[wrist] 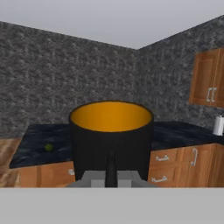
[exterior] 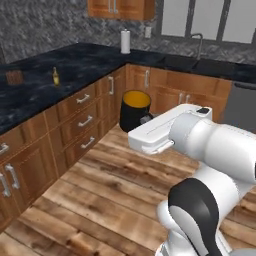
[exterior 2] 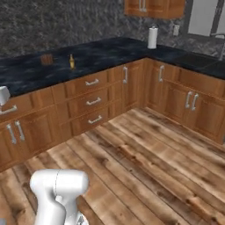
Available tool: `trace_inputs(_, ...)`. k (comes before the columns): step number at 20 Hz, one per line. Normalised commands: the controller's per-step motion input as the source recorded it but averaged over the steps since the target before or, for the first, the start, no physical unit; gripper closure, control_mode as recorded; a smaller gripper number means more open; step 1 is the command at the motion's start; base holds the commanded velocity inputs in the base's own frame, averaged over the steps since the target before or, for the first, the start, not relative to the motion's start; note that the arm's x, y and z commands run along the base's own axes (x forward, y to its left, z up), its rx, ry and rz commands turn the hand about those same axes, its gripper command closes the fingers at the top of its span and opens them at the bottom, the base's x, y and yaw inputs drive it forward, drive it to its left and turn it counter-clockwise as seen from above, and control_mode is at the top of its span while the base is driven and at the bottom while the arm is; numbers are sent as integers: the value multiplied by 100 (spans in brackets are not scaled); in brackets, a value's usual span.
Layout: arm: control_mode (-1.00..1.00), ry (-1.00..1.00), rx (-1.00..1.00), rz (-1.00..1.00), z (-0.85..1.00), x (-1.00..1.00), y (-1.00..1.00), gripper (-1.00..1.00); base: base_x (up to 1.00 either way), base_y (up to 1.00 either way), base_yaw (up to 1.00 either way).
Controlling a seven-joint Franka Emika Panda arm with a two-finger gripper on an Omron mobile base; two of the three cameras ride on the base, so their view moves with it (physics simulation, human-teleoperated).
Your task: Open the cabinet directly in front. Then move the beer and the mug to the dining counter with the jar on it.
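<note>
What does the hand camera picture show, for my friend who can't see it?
A black mug with an orange inside sits upright, gripped by the robot's hand. Behind it run a dark marble counter, wooden drawers and grey stone walls.

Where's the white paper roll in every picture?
Left base view: white paper towel roll, top centre, on the black marble counter's corner.
Right base view: upper right of centre, same corner.
Hand view: far right edge, beyond the black mug with orange inside.
Shared landmark: reddish-brown wooden wall cabinet just above it.

Black mug [exterior: 134,110] upright, held aloft; beer [exterior: 56,76] on counter
</note>
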Motion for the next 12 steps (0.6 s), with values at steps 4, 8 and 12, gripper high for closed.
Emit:
trace_inputs(4, 100, 0, 0, 0, 0, 0, 0, 100, 100, 0, 30)
trace_inputs(8, 100, 0, 0, 0, 0, 0, 0, 100, 100, -26, 17)
trace_inputs(12, 100, 0, 0, 0, 0, 0, 0, 100, 100, -28, 20)
